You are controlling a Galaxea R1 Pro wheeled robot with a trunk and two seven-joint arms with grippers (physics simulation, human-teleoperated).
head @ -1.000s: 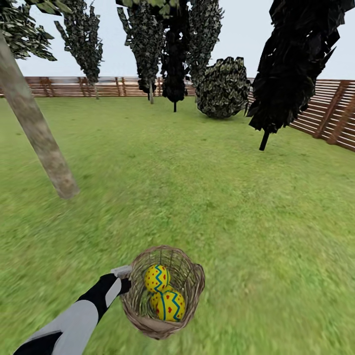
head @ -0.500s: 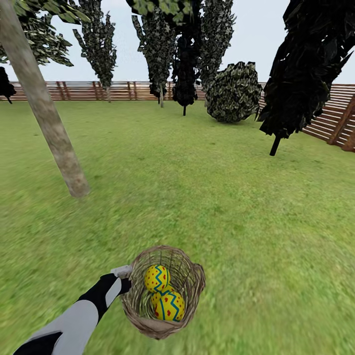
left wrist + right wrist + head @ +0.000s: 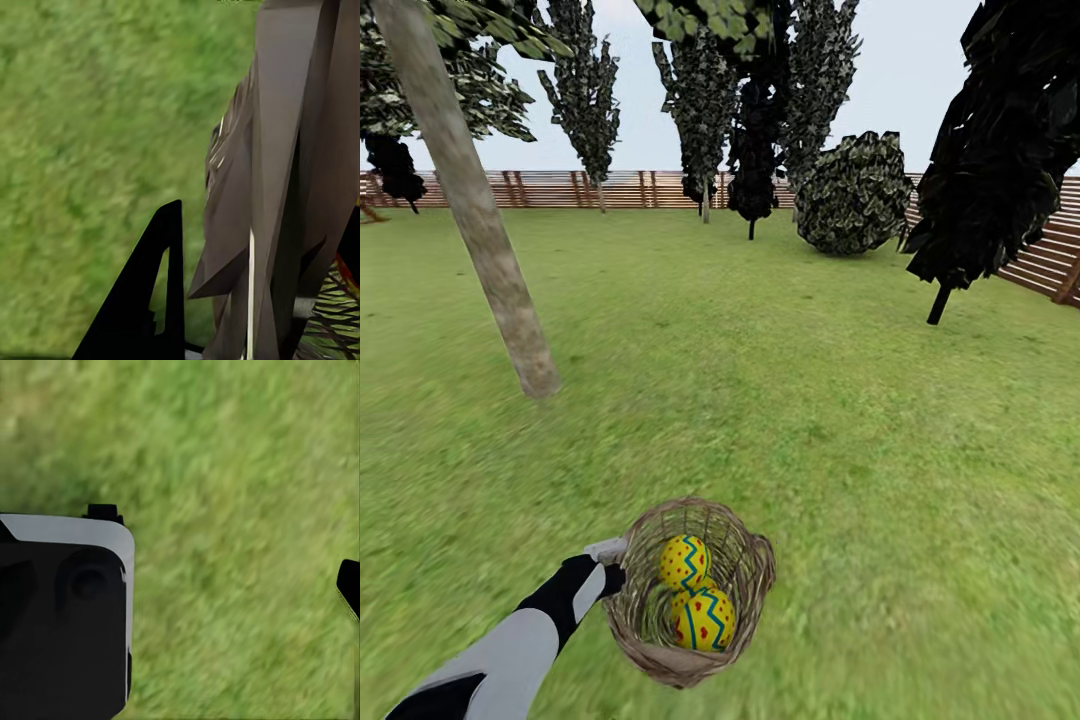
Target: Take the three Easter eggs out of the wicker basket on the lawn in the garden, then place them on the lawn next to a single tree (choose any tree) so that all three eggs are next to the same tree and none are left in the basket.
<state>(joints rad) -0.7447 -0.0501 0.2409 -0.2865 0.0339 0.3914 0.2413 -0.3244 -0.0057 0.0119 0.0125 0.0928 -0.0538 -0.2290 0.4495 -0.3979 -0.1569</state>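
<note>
Tree (image 3: 510,300) on lawn (image 3: 810,420) beyond wicker basket (image 3: 745,590).

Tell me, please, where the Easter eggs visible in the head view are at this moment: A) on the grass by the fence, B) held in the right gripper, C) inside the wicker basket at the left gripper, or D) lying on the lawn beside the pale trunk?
C: the Easter eggs sit inside the wicker basket, whose rim meets the left gripper.
</note>
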